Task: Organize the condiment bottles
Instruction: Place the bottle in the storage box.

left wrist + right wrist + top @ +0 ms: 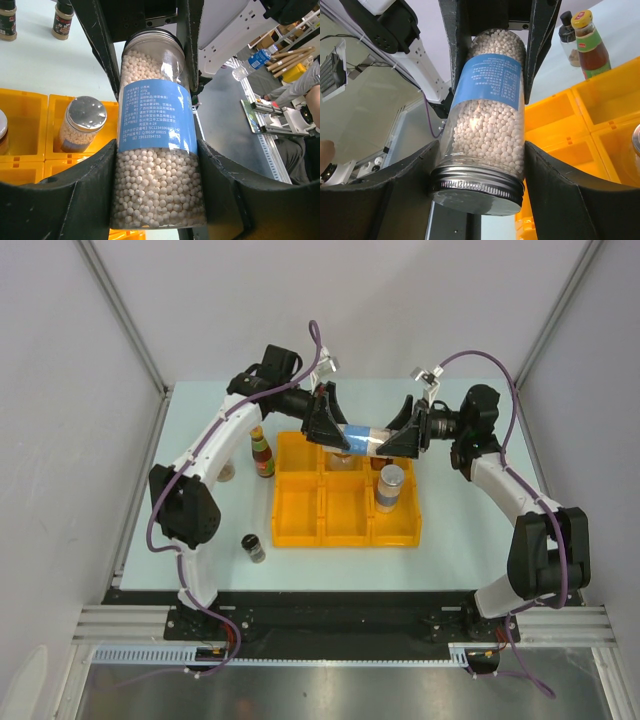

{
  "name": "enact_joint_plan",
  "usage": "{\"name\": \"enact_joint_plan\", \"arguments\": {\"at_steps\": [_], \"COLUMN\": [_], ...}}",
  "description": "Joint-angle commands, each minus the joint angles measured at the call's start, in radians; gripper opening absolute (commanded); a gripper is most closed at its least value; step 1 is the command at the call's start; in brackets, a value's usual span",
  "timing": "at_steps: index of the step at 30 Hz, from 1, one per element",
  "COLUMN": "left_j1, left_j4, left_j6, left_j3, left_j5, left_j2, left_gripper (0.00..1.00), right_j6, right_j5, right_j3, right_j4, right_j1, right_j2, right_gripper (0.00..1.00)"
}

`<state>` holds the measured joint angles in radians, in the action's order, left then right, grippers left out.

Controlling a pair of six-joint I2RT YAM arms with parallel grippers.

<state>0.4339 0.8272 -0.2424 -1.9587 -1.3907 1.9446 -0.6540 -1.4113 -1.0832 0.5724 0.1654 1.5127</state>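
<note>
The left end effector (pixel 327 425) grips the blue-labelled jar (pixel 362 437) at its base end. Opposite it, the right end effector (pixel 403 435) seems clamped near the lid, above the yellow tray (pixel 296 520).

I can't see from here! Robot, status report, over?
Clamped on blue-labelled jar: left gripper, right gripper. Jar level above yellow tray. In tray nearby, silver-lidded jar standing.

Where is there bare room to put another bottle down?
Free: the yellow tray's front-left and front-middle compartments, and the table right of it. Crowded: left of the tray by the sauce bottles, and the back row under the jar held by left gripper and right gripper.
</note>
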Motion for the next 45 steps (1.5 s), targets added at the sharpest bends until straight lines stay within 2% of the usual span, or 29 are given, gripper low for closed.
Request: {"name": "enact_joint_plan", "arguments": {"at_steps": [1,4,7,8,10,11,14,15,16,18,20,21,22,27,28,29,30,31,32,34,35,39,43,45], "left_j1": [0.005,0.006,0.006,0.006,0.006,0.005,0.005,0.005,0.003,0.000,-0.004,-0.010,-0.014,-0.029,-0.030,-0.034,-0.041,-0.046,-0.052,-0.076,-0.086,-0.164,-0.218,-0.238], "left_j4": [-0.046,-0.049,-0.050,-0.050,-0.053,-0.051,-0.053,-0.051,-0.048,-0.028,-0.005,0.001,0.016,0.058,0.079,0.091,0.104,0.125,0.128,0.125,0.119,0.067,-0.059,-0.111], "left_j6": [0.017,0.017,0.017,0.017,0.018,0.018,0.022,0.018,0.014,0.000,-0.020,-0.026,-0.040,-0.073,-0.095,-0.107,-0.123,-0.145,-0.152,-0.149,-0.149,-0.117,-0.021,-0.009], "left_j3": [-0.005,-0.003,0.000,0.000,0.000,-0.002,-0.002,-0.002,0.000,0.001,0.001,0.001,0.000,0.001,0.000,0.001,0.003,0.012,0.020,0.053,0.064,0.138,0.286,0.340], "left_j5": [-0.067,-0.067,-0.067,-0.065,-0.059,-0.053,-0.042,-0.041,-0.036,-0.024,-0.016,-0.013,-0.011,-0.005,-0.002,0.005,0.018,0.022,0.028,0.062,0.073,0.111,0.275,0.333], "left_j2": [-0.072,-0.070,-0.065,-0.065,-0.062,-0.062,-0.065,-0.067,-0.072,-0.076,-0.079,-0.081,-0.082,-0.075,-0.075,-0.078,-0.078,-0.082,-0.084,-0.095,-0.099,-0.136,-0.237,-0.281], "left_gripper": [0.00,0.00,0.00,0.00,0.00,0.00,0.29,0.47,0.56,0.72,0.82,0.93,0.97,1.00,1.00,1.00,1.00,1.00,1.00,1.00,1.00,1.00,1.00,1.00], "right_j6": [0.028,0.043,0.050,0.053,0.085,0.102,0.187,0.238,0.264,0.319,0.407,0.428,0.479,0.599,0.640,0.794,0.880,0.983,1.142,1.252,1.319,1.366,1.433,1.456], "right_j5": [0.000,0.002,-0.001,-0.003,-0.005,-0.008,-0.009,-0.008,-0.006,0.000,0.008,0.012,0.014,0.023,0.034,0.069,0.093,0.150,0.173,0.243,0.277,0.492,0.754,0.817], "right_j3": [-0.003,-0.006,-0.011,-0.014,-0.027,-0.035,-0.069,-0.079,-0.107,-0.133,-0.174,-0.188,-0.201,-0.274,-0.303,-0.338,-0.433,-0.481,-0.527,-0.632,-0.656,-0.661,-0.614,-0.592], "right_j4": [-0.006,-0.026,-0.032,-0.048,-0.083,-0.133,-0.256,-0.293,-0.330,-0.448,-0.566,-0.612,-0.676,-0.833,-0.962,-1.059,-1.173,-1.398,-1.504,-1.729,-1.782,-1.858,-1.934,-1.965], "right_j1": [0.014,0.022,0.025,0.026,0.026,0.026,0.022,0.020,0.019,0.007,-0.004,-0.013,-0.018,-0.038,-0.043,-0.041,-0.040,-0.027,-0.021,-0.006,0.002,0.023,0.063,0.092], "right_j2": [-0.006,-0.005,-0.006,-0.005,-0.005,-0.005,-0.012,-0.016,-0.017,-0.025,-0.028,-0.031,-0.034,-0.046,-0.045,-0.042,-0.034,-0.010,0.003,0.035,0.040,-0.017,-0.078,-0.104], "right_gripper": [0.69,0.63,0.36,0.16,0.00,0.00,0.00,0.00,0.00,0.00,0.00,0.00,0.00,0.00,0.00,0.00,0.00,0.00,0.00,0.00,0.00,0.00,0.00,0.00]}}
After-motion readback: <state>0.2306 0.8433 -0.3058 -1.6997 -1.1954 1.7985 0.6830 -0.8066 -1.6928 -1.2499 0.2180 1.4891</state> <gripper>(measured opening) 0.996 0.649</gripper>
